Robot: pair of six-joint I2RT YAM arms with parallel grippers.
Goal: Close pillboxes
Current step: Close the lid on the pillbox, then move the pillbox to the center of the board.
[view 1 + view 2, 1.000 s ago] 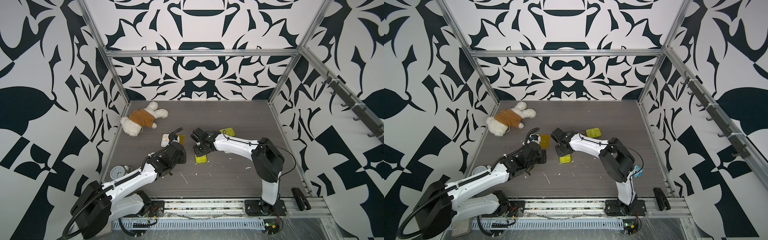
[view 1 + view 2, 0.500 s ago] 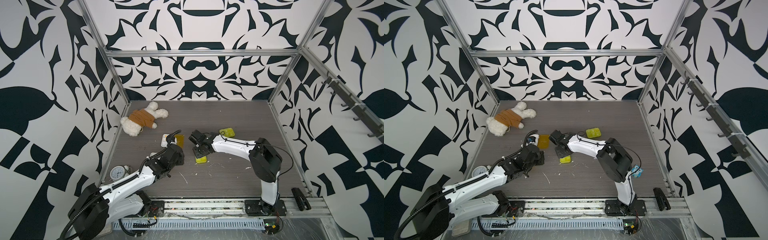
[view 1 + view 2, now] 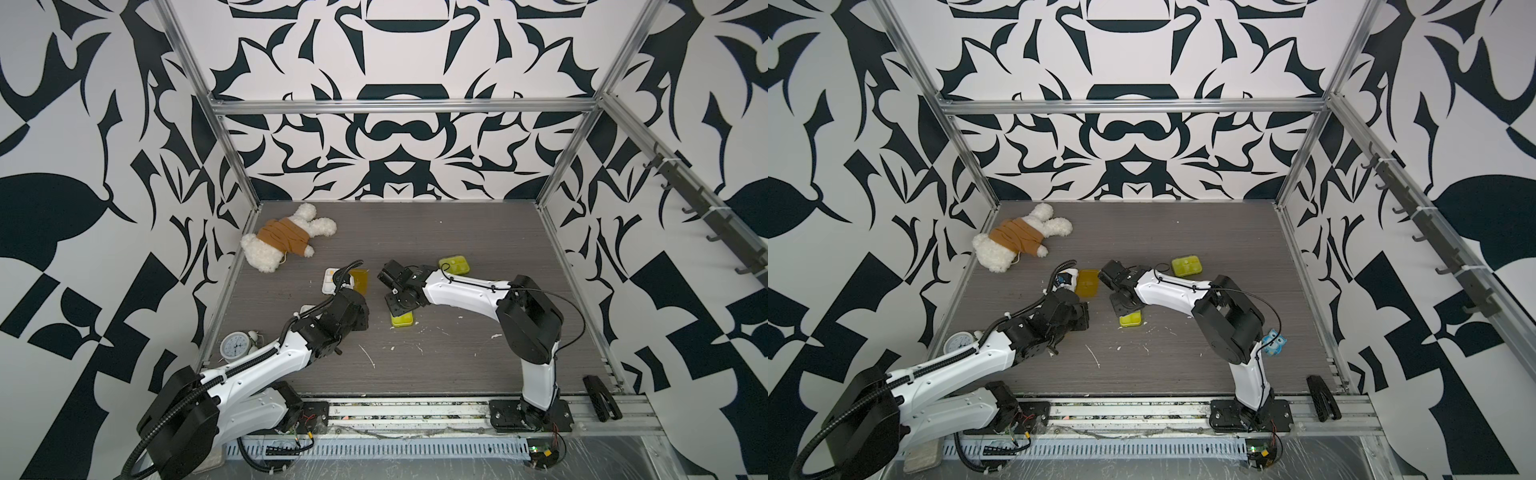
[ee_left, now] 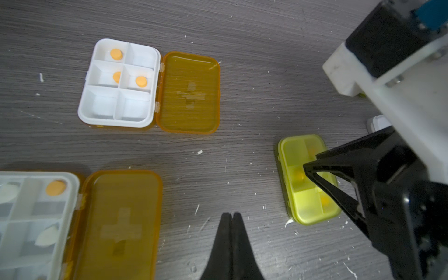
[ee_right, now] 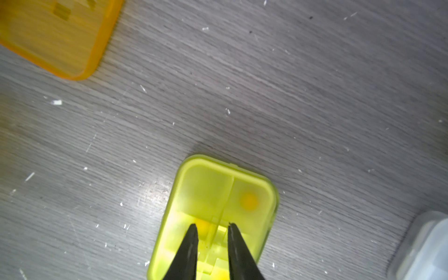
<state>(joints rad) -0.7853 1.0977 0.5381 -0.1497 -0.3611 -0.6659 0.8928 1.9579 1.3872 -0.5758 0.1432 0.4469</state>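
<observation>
Beneath the right hand (image 5: 212, 225), tips slightly parted, lies the closed yellow-green pillbox (image 5: 206, 189).

We've got two amber-lidded white plastic pillboxes (image 4: 116, 82) (image 4: 118, 225) open on the grey table (image 4: 266, 48), right pincer (image 4: 312, 169) over a closed yellow-green pillbox (image 4: 297, 155).

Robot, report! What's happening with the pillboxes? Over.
Left gripper shut, empty. Right gripper open, tips over yellow-green pillbox, lid down. Two amber pillboxes open.

Plush bear (image 3: 286, 239), dial clock (image 3: 233, 345), blue owl (image 3: 1276, 342)
</observation>
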